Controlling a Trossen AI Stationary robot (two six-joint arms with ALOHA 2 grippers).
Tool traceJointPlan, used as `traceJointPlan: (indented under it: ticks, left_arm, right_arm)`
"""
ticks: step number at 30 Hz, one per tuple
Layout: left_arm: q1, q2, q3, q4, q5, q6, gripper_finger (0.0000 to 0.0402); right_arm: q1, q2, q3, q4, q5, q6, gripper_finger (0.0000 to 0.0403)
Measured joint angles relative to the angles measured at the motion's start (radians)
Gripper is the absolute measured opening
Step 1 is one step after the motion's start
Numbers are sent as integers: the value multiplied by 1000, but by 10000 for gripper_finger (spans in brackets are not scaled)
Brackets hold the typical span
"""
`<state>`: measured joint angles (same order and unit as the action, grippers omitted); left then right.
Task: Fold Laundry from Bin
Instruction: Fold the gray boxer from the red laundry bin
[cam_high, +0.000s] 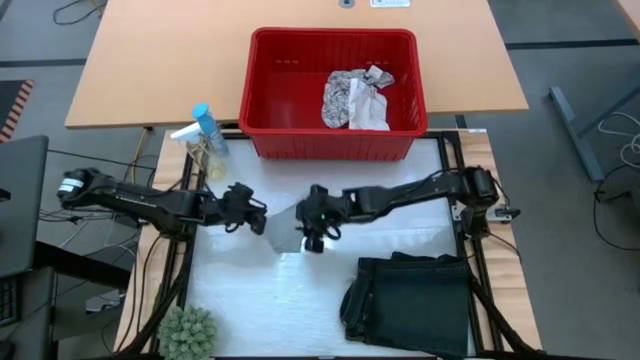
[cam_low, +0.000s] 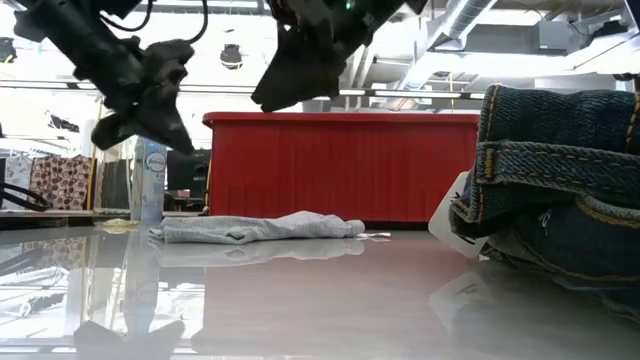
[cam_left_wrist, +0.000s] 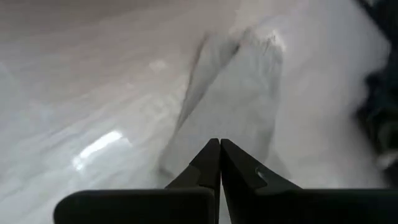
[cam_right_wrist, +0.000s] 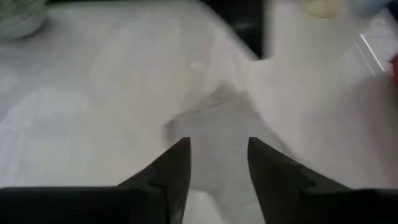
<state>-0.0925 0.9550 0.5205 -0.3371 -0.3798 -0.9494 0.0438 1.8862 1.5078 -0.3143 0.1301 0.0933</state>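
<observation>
Jaws of the right gripper (cam_right_wrist: 217, 168) apart, poised above the small whitish cloth (cam_high: 287, 232) on the table (cam_high: 250, 300); jaws of the left gripper (cam_left_wrist: 219, 163) pressed together, empty, just left of that cloth. Nearer than the cloth and to its right, a folded dark garment (cam_high: 410, 300). Beyond the cloth, the red bin (cam_high: 333, 95) with a leaf-patterned cloth (cam_high: 355, 98) inside. Likely mid-fold on the small piece, just let go. Next: regrip an edge, fold over, flatten.
</observation>
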Motion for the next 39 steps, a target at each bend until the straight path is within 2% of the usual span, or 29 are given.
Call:
traceJointPlan:
  ticks: [4,7,11,15,18,25,31,39]
  left_arm:
    - [-5,11,0,-60,-1,11,0]
    - [-5,45,0,-58,-30,13,0]
    - [-5,117,0,-7,-42,90,9]
    - [10,188,0,55,-31,154,40]
    - [60,237,0,69,44,175,72]
    - [141,330,0,129,158,211,138]
    - [151,357,0,171,227,206,148]
    - [151,350,0,171,220,185,146]
  right_arm:
    - [-88,0,0,-61,5,-23,197]
    - [-164,1,0,-56,-11,-24,186]
    - [-244,3,0,-52,-121,-8,160]
    - [-262,39,-2,-74,-137,-19,129]
    - [-264,66,2,-52,-182,-45,109]
    - [-292,122,-2,-77,-250,-92,100]
    - [-287,179,3,-48,-290,-113,78]
    - [-290,240,2,-18,-288,-122,53]
